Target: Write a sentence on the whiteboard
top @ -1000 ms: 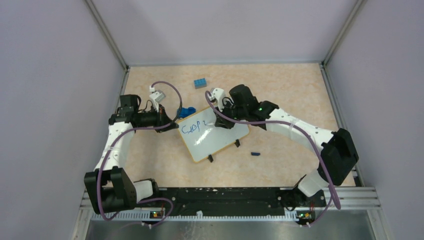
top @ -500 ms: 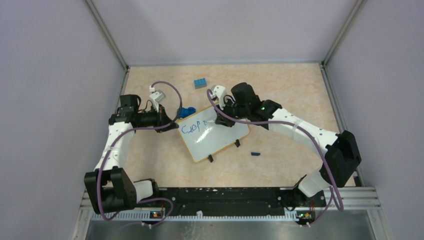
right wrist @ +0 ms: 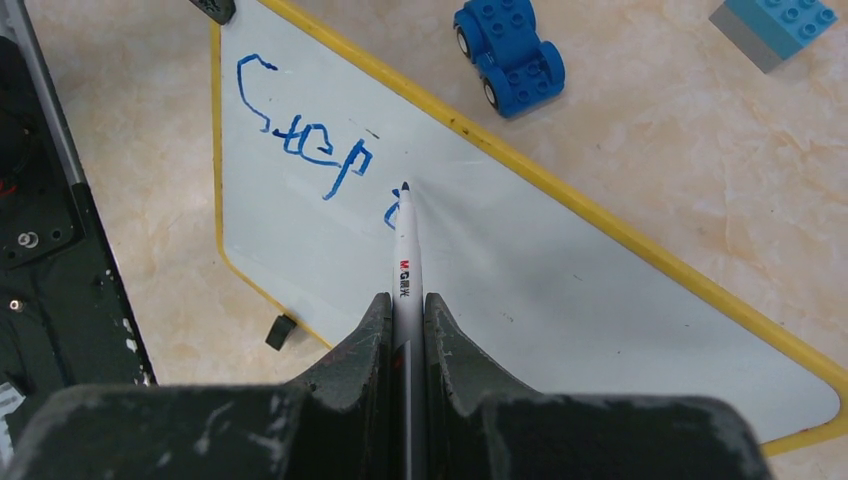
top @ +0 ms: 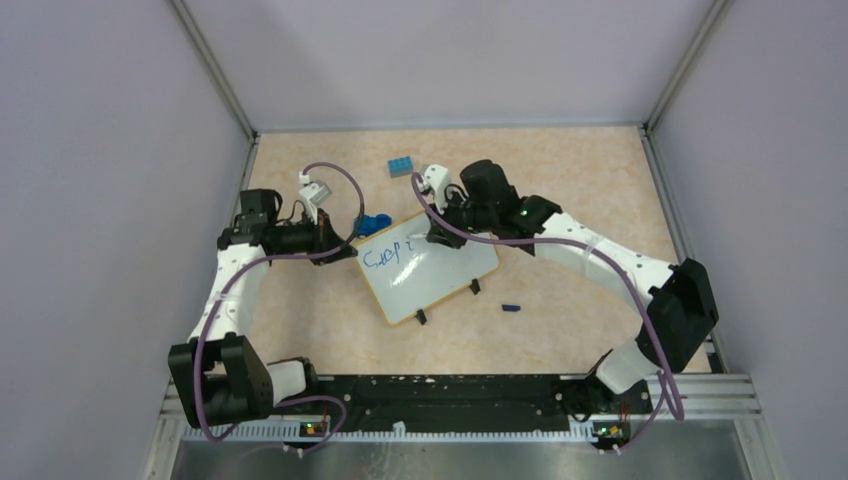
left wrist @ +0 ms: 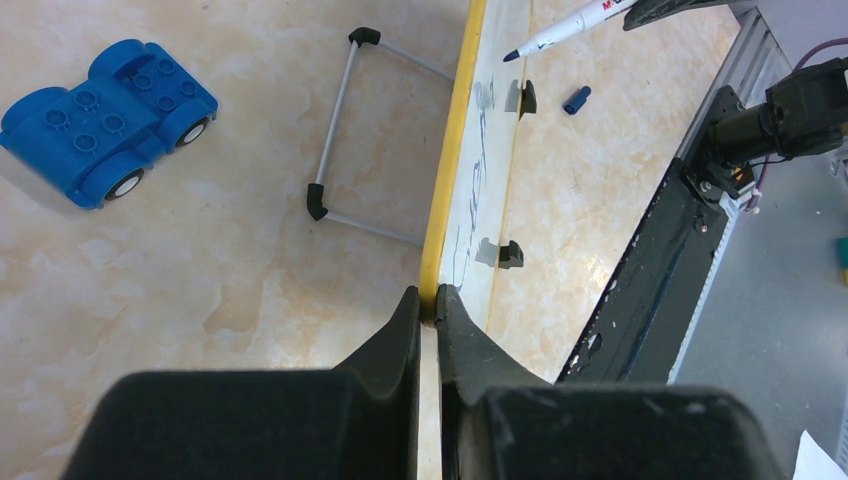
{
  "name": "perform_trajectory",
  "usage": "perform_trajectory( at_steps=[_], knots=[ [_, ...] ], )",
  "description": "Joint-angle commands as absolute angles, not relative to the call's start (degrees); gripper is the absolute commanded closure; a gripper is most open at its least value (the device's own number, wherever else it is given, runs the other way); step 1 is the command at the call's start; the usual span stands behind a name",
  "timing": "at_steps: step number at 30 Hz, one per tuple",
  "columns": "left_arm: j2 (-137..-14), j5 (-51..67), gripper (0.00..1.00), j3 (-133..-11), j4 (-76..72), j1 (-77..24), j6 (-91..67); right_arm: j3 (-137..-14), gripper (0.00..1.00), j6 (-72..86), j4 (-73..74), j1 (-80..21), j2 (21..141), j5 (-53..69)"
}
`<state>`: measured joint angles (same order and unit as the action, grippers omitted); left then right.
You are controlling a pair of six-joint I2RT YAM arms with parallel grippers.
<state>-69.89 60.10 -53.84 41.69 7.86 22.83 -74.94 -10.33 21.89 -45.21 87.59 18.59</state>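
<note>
**Left gripper (left wrist: 428,300) clamped on board rim, right gripper (right wrist: 407,305) clamped on marker**

Left side: the left gripper's jaws are closed on the yellow rim of the whiteboard (top: 430,275) at its left corner. In the left wrist view the board is seen nearly edge-on, running away from the fingers. A thin wire stand (left wrist: 350,140) is on the back side of the board. A blue toy car (left wrist: 105,120) sits on the table (top: 560,170) beyond it, apart from the board.

Centre: the board lies at an angle in the middle of the table, between the two arms. Two black feet (top: 421,317) are on its near edge. The sentence (right wrist: 300,140) so far is one blue line at the board's left end, reading roughly "Step", with a short extra stroke after it. The rest of the white surface is blank.

Right side: the right gripper's fingers are shut on the barrel of a white marker (right wrist: 405,250). The tip points at the board just beside that last stroke. Whether the tip touches cannot be told. A blue brick (top: 401,165) lies behind the board, well apart from it. A small dark cap (top: 511,307) lies on the table to the right of the board, near the right-hand foot.
</note>
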Motion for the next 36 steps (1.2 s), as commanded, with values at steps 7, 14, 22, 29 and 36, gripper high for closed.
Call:
perform_trajectory(
  at_steps=[7, 14, 22, 29, 36],
  knots=[
    [-68.99, 58.84, 1.00, -52.85, 42.01, 7.21, 24.06, -77.02, 1.00, -11.38, 19.85, -45.09, 89.47, 17.39],
    [-69.05, 58.90, 1.00, -52.82, 41.95, 7.20, 24.06, -76.43, 1.00, -11.34, 20.89, -45.09, 87.75, 17.97],
    [-68.95, 58.96, 1.00, -52.65, 41.93, 7.13, 24.24, -74.83, 1.00, -10.47, 20.50, -43.51, 84.00, 21.15],
    [-69.09, 58.89, 1.00, -52.80, 41.92, 7.13, 24.17, -74.86, 1.00, -10.72, 20.39, -43.51, 86.00, 20.66],
    [-69.17, 58.76, 1.00, -52.76, 41.90, 7.12, 24.08, -74.56, 1.00, -11.24, 19.67, -43.52, 87.58, 18.99]
  ],
)
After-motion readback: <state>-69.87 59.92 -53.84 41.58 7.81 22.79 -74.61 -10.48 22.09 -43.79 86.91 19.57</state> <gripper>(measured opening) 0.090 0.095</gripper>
